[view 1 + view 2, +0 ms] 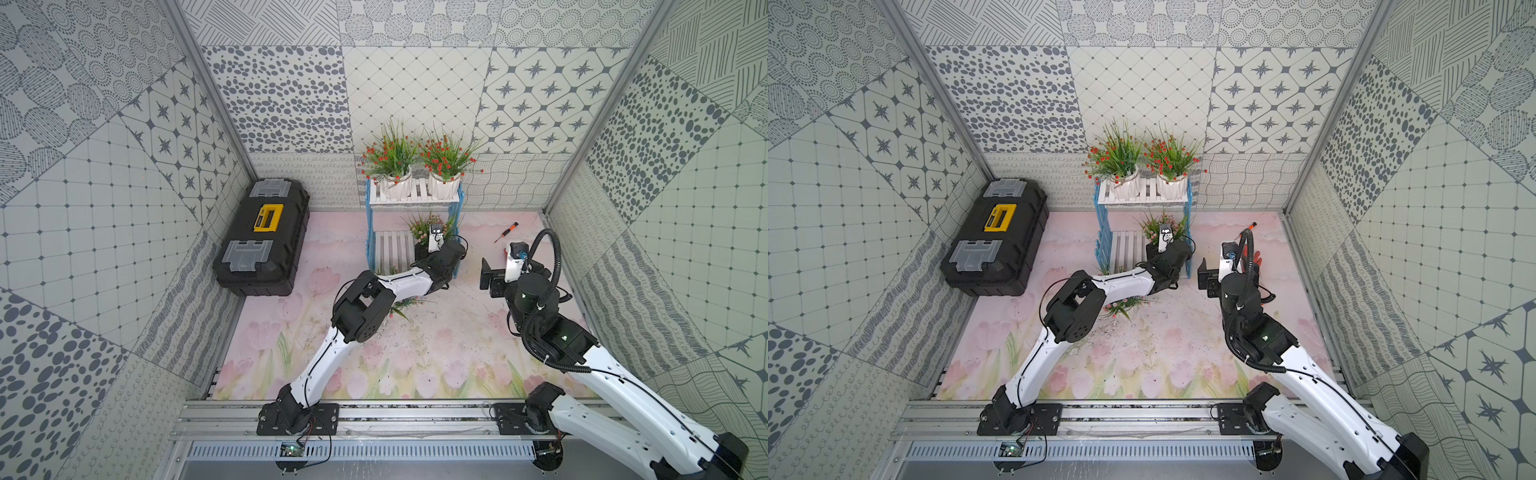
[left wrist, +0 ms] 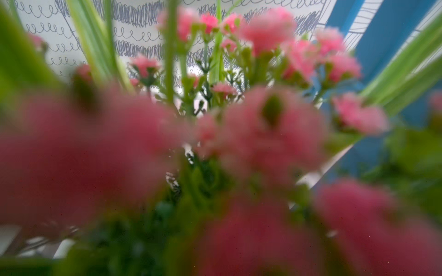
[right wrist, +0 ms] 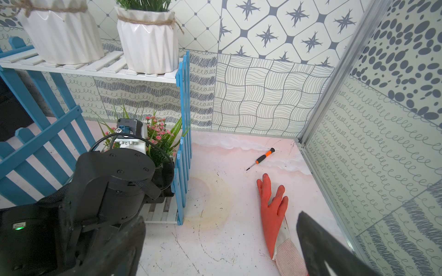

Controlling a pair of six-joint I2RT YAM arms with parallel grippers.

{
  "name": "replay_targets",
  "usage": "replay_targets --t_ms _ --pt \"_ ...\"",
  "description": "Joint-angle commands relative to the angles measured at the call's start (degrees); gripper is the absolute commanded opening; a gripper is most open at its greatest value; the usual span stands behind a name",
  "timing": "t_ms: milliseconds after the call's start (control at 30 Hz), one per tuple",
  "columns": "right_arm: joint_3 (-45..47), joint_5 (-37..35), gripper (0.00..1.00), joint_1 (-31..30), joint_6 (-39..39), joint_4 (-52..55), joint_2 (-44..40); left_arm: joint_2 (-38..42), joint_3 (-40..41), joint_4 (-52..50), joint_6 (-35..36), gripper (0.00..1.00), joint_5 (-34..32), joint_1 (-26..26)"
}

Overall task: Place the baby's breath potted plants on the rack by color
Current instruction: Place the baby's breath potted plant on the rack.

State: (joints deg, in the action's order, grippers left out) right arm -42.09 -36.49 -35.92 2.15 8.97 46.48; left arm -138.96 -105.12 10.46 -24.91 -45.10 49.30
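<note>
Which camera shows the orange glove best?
The right wrist view: the orange glove lies flat on the mat, most of it showing. In a top view the right arm hides most of it. The left wrist view shows only blurry pink flowers.

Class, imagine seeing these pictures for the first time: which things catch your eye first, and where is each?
Two red-flowered plants stand side by side on the top shelf of the rack. Below them, the left arm reaches to a pink-flowered plant at the lower shelf. A black and yellow toolbox lies left of the rack, an orange glove right of it.
</note>
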Motion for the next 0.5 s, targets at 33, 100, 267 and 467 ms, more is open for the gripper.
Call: replay_targets --t_ms 33,100,267,467 --pt "0.44 -0.19 0.98 0.20 0.66 -2.14 -0.77 -0.04 -2.27 -11.19 0.36 0.83 3.57 -0.44" --pt "0.65 -0.23 0.98 0.22 0.72 -2.36 -0.86 0.00 -2.12 -11.08 1.11 0.87 4.38 -0.44" --pt "0.74 -0.15 0.98 0.24 0.92 -2.27 -0.99 -0.34 -3.10 -12.28 0.76 0.95 5.45 -1.11" --pt "1.20 -0.11 0.98 0.16 1.03 -2.89 -1.30 0.52 -1.13 -10.21 1.66 0.99 5.65 -1.05"
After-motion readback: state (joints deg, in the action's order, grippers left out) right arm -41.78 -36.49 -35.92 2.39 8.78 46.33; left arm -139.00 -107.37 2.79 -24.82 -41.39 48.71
